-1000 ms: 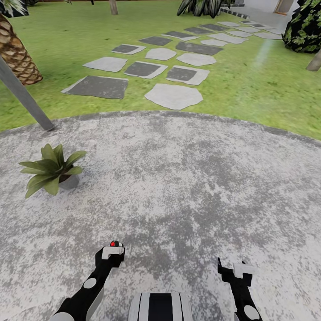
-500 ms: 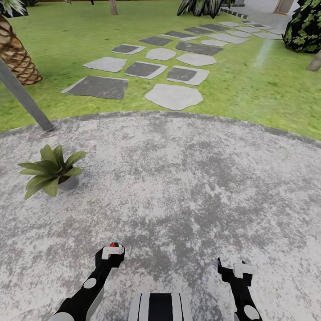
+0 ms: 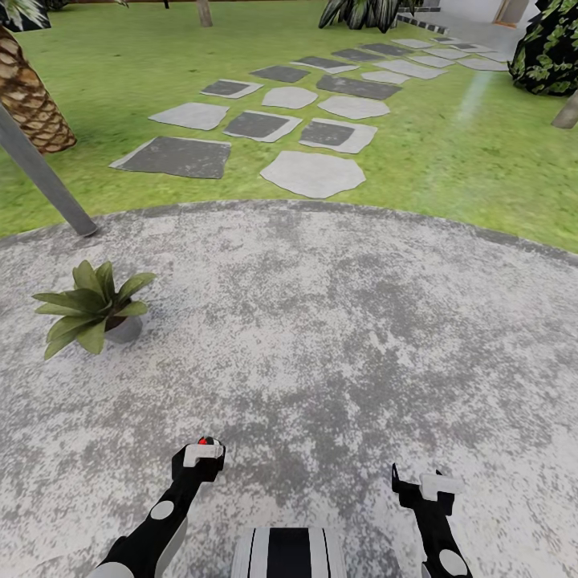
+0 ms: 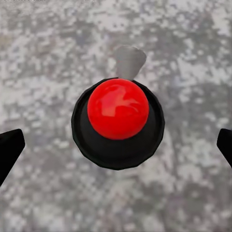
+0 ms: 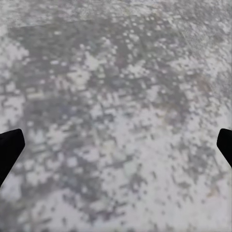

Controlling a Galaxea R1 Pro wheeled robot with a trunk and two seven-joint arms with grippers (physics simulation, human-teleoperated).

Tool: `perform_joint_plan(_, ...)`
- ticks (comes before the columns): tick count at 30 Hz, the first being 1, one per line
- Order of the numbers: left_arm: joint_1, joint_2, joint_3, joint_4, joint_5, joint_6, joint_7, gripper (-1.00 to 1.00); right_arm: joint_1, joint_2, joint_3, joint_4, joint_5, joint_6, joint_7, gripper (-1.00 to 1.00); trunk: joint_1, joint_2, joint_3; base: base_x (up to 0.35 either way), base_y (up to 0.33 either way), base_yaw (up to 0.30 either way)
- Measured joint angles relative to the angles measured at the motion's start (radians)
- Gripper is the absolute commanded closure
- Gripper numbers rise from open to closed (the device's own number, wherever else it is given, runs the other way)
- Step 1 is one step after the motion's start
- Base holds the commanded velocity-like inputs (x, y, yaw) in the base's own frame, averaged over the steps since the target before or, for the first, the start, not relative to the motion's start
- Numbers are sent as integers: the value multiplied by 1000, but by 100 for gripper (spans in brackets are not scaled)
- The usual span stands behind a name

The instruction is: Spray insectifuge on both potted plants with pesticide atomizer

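The round mottled grey stone patio [image 3: 321, 321] carries everything near the robot, and its curved far edge meets the green lawn [image 3: 120, 64], where flat grey stepping stones [image 3: 313, 172] run away toward the far right. Near the patio's left edge sits one small potted plant with broad pointed green leaves in a little grey pot [image 3: 92, 309]. Beyond it, at the far-left rim of the patio, a slanted grey pole [image 3: 44, 177] meets the ground beside a scaly brown palm trunk [image 3: 28, 92]. The left gripper [image 3: 201, 453] hangs over the near part of the patio, and the red top of the slim dark pesticide atomizer [image 3: 207, 440] shows just above its white block. In the left wrist view the atomizer [image 4: 118, 123] stands end-on between the two widely spread black fingertips [image 4: 9, 147], with no visible contact. The right gripper [image 3: 421, 486] hovers over bare stone at the near right, its fingertips [image 5: 9, 145] likewise spread wide apart.
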Motion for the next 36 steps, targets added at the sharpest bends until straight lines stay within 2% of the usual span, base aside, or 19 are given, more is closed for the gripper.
perform_joint_plan(4, 0, 0, 1, 0, -1, 0, 0, -100, 0, 0, 0, 0, 0, 0, 0, -100, 0, 0, 0, 0, 0, 0)
perform_joint_plan(5, 0, 0, 1, 0, -1, 0, 0, 100, 0, 0, 0, 0, 0, 0, 0, -100, 0, 0, 0, 0, 0, 0)
perform_joint_plan(36, 2, 0, 1, -16, -3, -3, 0, 100, 0, 0, 0, 0, 0, 0, 0, -100, 0, 0, 0, 0, 0, 0)
